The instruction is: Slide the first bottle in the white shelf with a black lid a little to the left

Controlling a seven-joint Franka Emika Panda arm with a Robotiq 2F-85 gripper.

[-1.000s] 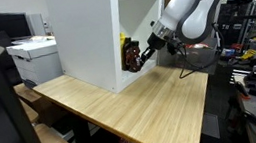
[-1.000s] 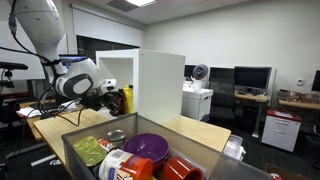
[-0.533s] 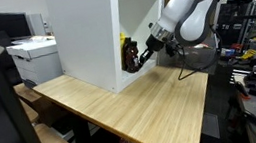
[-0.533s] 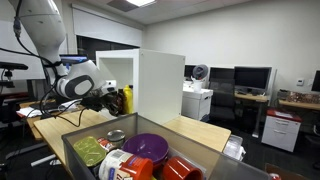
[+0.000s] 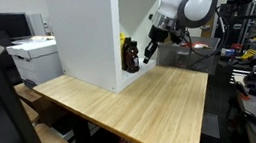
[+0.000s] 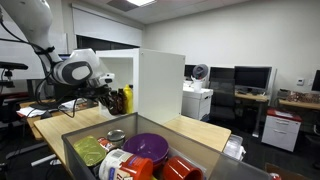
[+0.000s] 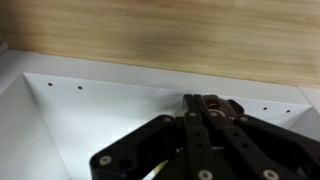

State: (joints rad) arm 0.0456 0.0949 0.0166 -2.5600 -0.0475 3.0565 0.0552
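The white shelf (image 5: 88,37) stands on the wooden table, and it also shows from the side in an exterior view (image 6: 160,85). The first bottle (image 5: 130,56), dark reddish-brown, stands at the front of the open face. Part of it (image 7: 218,104) shows in the wrist view just beyond the fingertips. My gripper (image 5: 149,50) is at the shelf's opening right beside the bottle, with its fingers pressed together (image 7: 200,103) and nothing between them. In an exterior view the gripper (image 6: 101,95) is next to the dark bottle (image 6: 115,99).
A bottle with a yellow part (image 6: 126,98) stands behind the dark one in the shelf. A grey bin (image 6: 150,155) with a purple bowl and cans is in the foreground. The wooden table (image 5: 133,106) extends in front of the shelf. A printer (image 5: 33,59) stands behind.
The arm has lifted and drawn back a little. The gripper has shifted slightly up and away from the bottle's side. The bottle stays upright at the shelf's front.
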